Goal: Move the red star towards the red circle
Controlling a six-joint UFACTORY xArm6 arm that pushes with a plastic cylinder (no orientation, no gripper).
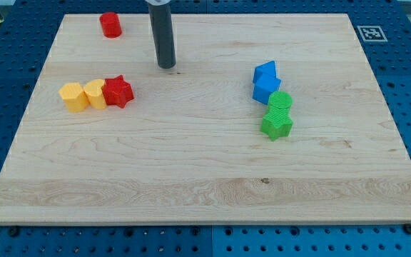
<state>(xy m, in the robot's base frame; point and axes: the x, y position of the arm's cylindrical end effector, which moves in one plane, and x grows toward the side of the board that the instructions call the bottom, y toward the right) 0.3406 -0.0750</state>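
Green star (pixel 276 125) and green circle (pixel 280 102) are seen at the counter's (pixel 191 178) right; the red star (pixel 118 91) is pressed against two yellow blocks (pixel 83 95) — my tip (pixel 166 66) is set to the right of both it and the red circle (pixel 110 25). No gripper is fitted.

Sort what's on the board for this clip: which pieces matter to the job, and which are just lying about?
Job:
red star, touching the yellow pair
red circle, near the view's top left
my tip, to the right of them both, touching neither

Lying about:
two yellow blocks
two blue blocks
green circle
green star
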